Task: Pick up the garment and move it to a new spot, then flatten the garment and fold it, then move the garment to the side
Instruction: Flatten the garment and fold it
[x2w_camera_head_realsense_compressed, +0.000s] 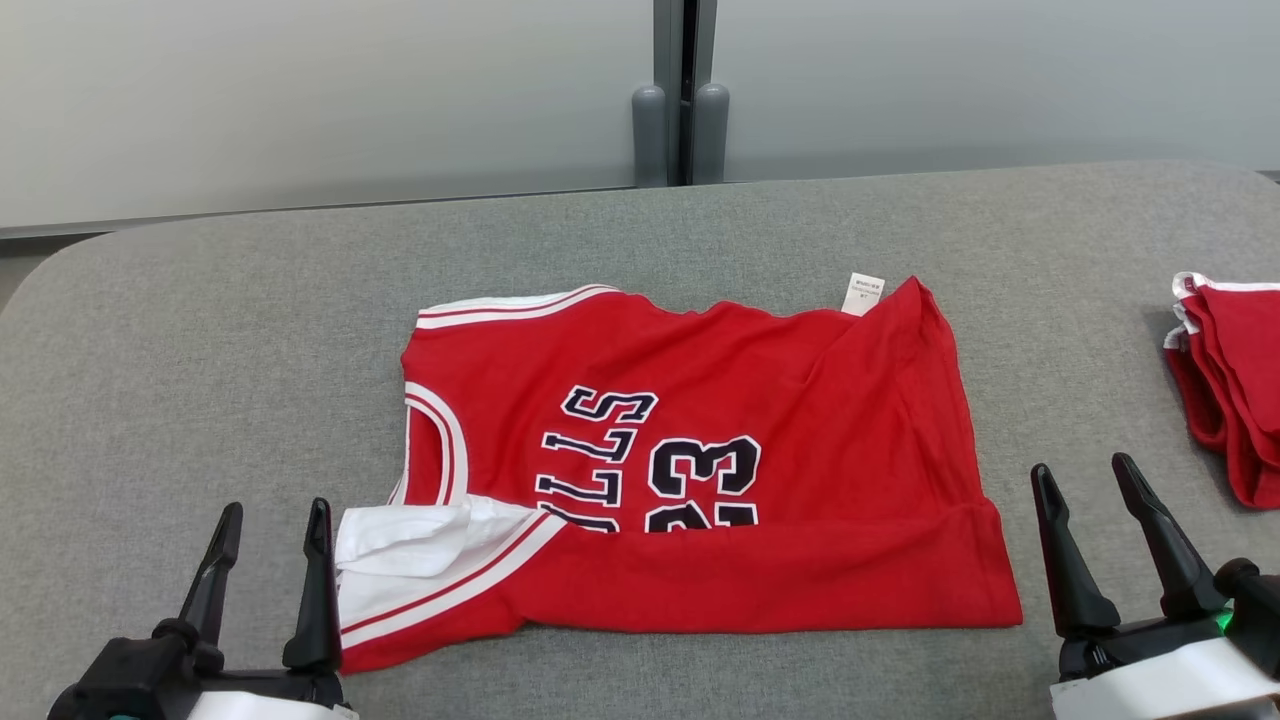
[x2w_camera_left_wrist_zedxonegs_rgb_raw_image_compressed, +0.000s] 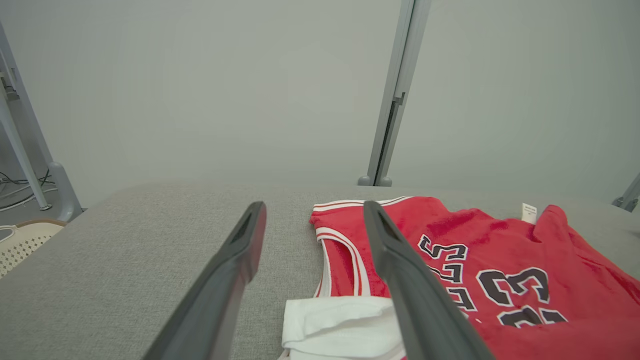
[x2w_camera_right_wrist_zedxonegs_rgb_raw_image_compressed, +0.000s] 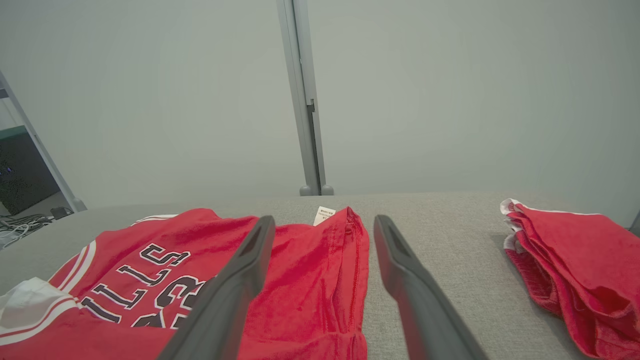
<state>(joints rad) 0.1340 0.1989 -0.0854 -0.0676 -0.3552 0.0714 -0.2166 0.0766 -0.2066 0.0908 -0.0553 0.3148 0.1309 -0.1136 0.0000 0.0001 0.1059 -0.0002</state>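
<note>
A red basketball jersey (x2w_camera_head_realsense_compressed: 700, 460) with black-and-white lettering and white trim lies on the grey table (x2w_camera_head_realsense_compressed: 200, 330). Its near edge is folded over the numbers, and a white inner part shows at its near left corner. A small white label sticks up at its far edge. My left gripper (x2w_camera_head_realsense_compressed: 272, 520) stands open just left of that corner, holding nothing. My right gripper (x2w_camera_head_realsense_compressed: 1088, 478) stands open just right of the jersey's near right corner, also holding nothing. The jersey (x2w_camera_left_wrist_zedxonegs_rgb_raw_image_compressed: 480, 270) shows right of the left fingers (x2w_camera_left_wrist_zedxonegs_rgb_raw_image_compressed: 400, 260), and the jersey (x2w_camera_right_wrist_zedxonegs_rgb_raw_image_compressed: 190, 270) lies left of the right fingers (x2w_camera_right_wrist_zedxonegs_rgb_raw_image_compressed: 240, 280).
A stack of folded red garments (x2w_camera_head_realsense_compressed: 1230, 380) with white trim lies at the table's right edge, also visible as the folded stack (x2w_camera_right_wrist_zedxonegs_rgb_raw_image_compressed: 575, 260). A grey partition wall with a post (x2w_camera_head_realsense_compressed: 685, 90) stands behind the table. A pale perforated basket (x2w_camera_left_wrist_zedxonegs_rgb_raw_image_compressed: 20, 240) sits off the table's left end.
</note>
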